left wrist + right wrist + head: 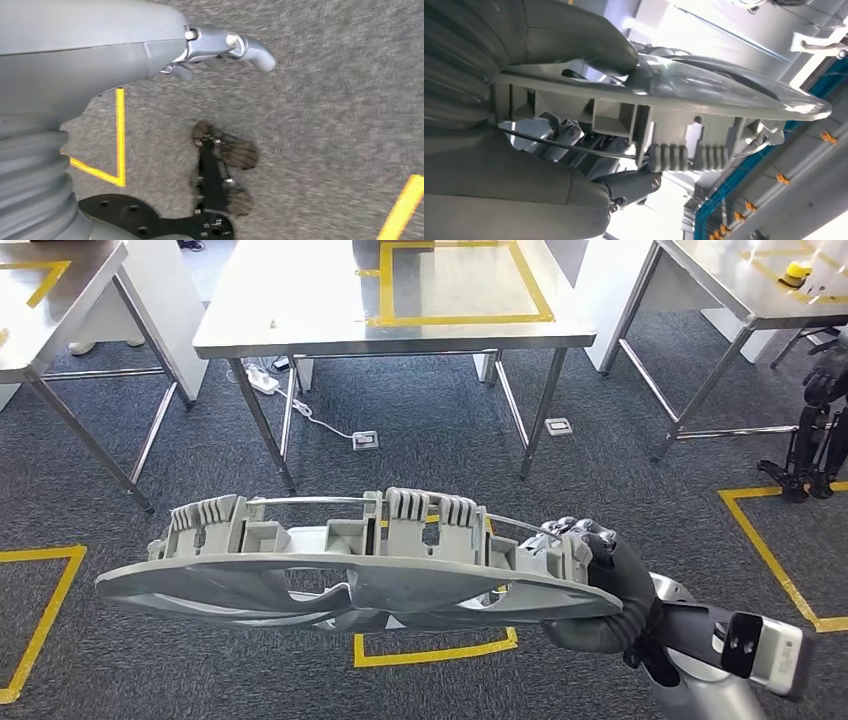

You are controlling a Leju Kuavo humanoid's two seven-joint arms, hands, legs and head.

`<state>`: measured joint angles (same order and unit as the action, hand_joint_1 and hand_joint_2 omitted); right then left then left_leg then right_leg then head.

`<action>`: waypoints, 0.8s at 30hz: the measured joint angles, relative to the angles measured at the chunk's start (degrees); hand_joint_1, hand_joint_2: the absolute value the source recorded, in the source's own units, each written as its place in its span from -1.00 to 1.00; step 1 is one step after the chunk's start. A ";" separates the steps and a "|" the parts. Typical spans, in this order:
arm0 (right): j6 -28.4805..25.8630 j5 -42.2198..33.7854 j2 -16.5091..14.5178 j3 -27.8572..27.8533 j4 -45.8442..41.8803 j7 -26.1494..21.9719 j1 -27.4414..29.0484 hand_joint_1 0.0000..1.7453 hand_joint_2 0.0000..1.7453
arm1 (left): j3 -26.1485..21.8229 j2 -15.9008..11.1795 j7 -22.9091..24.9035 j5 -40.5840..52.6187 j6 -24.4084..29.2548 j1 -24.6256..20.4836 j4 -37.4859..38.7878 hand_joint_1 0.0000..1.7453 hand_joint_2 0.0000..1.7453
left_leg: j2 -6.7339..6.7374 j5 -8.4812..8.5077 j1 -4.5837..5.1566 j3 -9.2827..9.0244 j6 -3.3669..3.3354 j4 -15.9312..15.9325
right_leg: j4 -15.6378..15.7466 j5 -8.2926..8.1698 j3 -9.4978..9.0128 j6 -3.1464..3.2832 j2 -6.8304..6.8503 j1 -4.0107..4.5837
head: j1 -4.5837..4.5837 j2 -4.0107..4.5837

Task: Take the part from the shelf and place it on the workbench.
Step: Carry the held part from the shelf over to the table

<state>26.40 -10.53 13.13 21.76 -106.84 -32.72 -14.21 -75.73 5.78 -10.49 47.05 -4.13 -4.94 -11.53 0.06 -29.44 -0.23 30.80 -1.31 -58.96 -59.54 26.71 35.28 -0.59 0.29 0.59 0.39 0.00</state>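
A long grey curved plastic part with ribbed clips and a thin wire hangs level above the carpet, low in the head view. My right hand grips its right end, thumb over the rim. The right wrist view shows the same part close up, clamped between the thumb and the fingers. My left hand hangs over the carpet, holding nothing, its fingers loosely bent. A steel workbench with a yellow taped rectangle stands straight ahead.
Two more steel tables stand at the far left and far right. A power strip and cables lie under the middle bench. Yellow floor tape marks squares on the carpet. A dark stand is at the right edge.
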 joint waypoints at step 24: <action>-0.87 -0.96 0.62 0.77 1.10 0.55 -0.95 1.00 1.00 | 0.00 -0.16 0.00 0.07 0.00 0.28 0.04 -1.00 1.00 | -0.20 2.18 -0.30 2.12 -0.71 0.13 | -14.21 7.98 3.93 -1.60 -0.49 -0.88 | -0.31 0.00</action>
<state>25.53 -11.50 13.75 22.53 -105.74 -32.18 -15.16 -75.73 5.62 -10.49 47.12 -4.13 -4.66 -11.50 -0.14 -27.26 -0.53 32.92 -2.03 -58.83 -73.75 34.69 39.21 -2.19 -0.20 -0.29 0.08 0.00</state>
